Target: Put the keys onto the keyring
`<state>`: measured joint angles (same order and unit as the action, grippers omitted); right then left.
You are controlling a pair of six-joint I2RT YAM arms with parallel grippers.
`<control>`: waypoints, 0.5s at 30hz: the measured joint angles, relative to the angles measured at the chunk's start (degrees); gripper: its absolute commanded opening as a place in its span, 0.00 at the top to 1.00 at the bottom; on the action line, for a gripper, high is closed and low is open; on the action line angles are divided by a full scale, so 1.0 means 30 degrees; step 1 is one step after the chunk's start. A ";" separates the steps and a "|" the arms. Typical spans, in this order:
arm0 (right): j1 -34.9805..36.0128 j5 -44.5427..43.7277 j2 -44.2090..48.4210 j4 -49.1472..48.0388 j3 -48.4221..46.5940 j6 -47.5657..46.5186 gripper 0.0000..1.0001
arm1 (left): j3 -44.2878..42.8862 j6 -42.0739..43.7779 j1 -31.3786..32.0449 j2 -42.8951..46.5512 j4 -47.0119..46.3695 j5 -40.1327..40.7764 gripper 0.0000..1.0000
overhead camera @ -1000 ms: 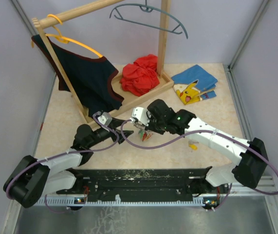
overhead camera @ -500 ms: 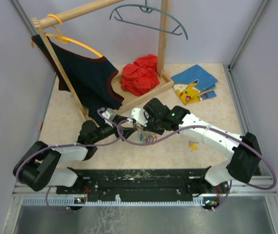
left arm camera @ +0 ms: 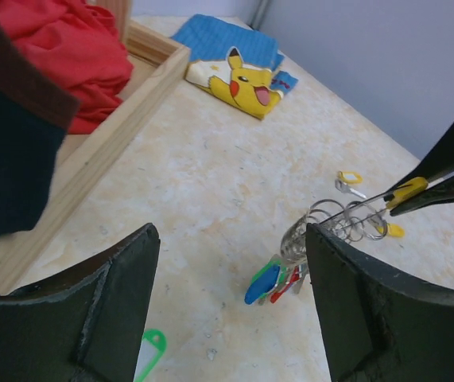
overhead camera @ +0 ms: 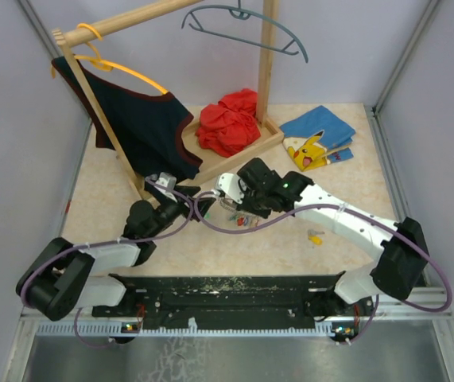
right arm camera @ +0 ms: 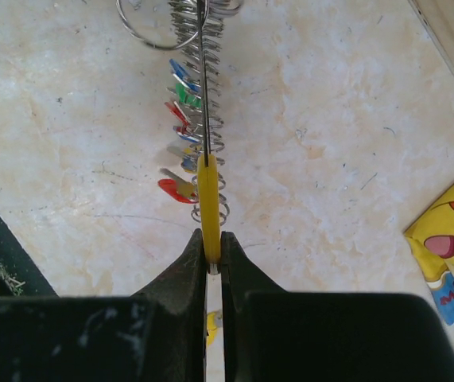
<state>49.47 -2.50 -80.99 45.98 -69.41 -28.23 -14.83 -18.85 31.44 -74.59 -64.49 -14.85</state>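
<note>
Left gripper is hanging wide open over the table beside the wooden rack base, holding nothing, with a loose green key tag lying right below it. To its right the keyring sits low over the middle of the table, the keys bunched on it with their coloured tags dangling. The right gripper is clamped tight on the ring's yellow curved piece.

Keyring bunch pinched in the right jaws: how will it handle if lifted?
The thin silvery wire keyring is probably springy: it is a long coil, pinched only at its yellow curved piece. The coloured-tag keys hang loose from it, so they'd likely swing and slide.
</note>
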 measured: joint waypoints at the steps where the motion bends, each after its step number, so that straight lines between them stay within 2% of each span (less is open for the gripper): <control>1: -0.0095 0.0000 0.0058 0.0087 0.0000 0.0036 1.00 | 0.0131 -0.0146 -0.0051 0.0299 0.0189 0.0284 0.21; 4: -0.0270 0.0175 0.0248 -0.0058 0.0124 0.0255 1.00 | 0.0758 -0.0299 -0.0204 0.0882 0.0189 0.0335 0.22; 10: -0.0801 0.1457 0.0831 -0.1537 0.1464 0.0867 1.00 | 0.1865 -0.1144 -0.0240 0.0627 -0.0291 -0.1348 0.23; 15: -0.0838 0.1960 0.0838 -0.1581 0.1741 0.0962 1.00 | 0.1843 -0.1086 -0.0583 0.0495 -0.0554 -0.2834 0.21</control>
<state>46.96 3.38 -78.48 41.23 -64.18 -25.34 -9.30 -22.11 29.69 -73.10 -66.15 -23.35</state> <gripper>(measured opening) 0.035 0.781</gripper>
